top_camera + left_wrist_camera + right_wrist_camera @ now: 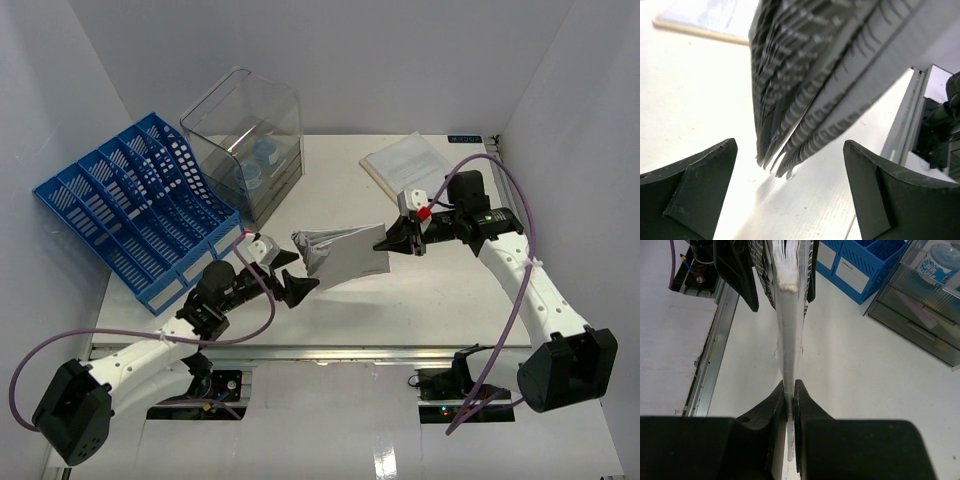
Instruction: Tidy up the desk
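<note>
A thin paper booklet [345, 250] hangs edge-up over the white desk [420, 300], its printed pages fanning out at the left end. My right gripper [392, 240] is shut on the booklet's right edge; in the right wrist view its jaws [790, 390] pinch the white edge of the booklet [789, 340]. My left gripper [290, 275] stands open at the left end of the booklet. In the left wrist view the fanned pages [815, 75] hang just beyond the gap between my fingers [790, 195], touching neither finger.
A blue slotted file rack [130, 210] lies at the far left, with a clear plastic bin [245, 140] behind it holding small items. Another stack of papers [405, 165] lies at the back right. A metal rail [350, 352] runs along the near edge.
</note>
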### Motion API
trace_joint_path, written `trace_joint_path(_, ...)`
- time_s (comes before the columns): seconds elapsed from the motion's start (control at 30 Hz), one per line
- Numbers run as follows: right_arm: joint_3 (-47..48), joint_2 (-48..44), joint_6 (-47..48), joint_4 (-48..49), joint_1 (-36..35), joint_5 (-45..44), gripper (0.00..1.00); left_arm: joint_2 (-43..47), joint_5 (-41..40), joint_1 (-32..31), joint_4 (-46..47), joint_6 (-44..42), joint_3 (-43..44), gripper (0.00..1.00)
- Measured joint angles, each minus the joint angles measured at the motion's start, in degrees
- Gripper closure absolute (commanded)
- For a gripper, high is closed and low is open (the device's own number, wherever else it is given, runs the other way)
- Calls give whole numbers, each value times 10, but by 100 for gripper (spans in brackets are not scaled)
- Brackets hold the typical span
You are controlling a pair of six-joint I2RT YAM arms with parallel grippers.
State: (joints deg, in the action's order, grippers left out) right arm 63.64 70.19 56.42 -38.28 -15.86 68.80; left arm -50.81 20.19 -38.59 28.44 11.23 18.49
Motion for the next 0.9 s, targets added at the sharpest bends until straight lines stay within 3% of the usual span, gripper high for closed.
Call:
trace_joint_path(0.2, -12, -48, 24, -9, 0, 3, 92, 59, 9, 0, 72, -51, -50, 2)
trace_joint_path(0.43, -13, -63, 25, -9, 0, 21, 92, 16, 77, 0, 144, -65, -45, 3)
trace_joint_path(0.7, -27, -72, 18, -10, -2, 40, 92, -49, 151, 0, 171, -50, -5, 20)
trace_joint_path(0.77, -29, -72, 10, -7, -5, 44, 92, -64, 160, 0, 171, -46, 12, 26)
trace_joint_path(0.9, -44, -76, -7, 2, -14, 44, 88, -79, 174, 0, 171, -41, 29, 63)
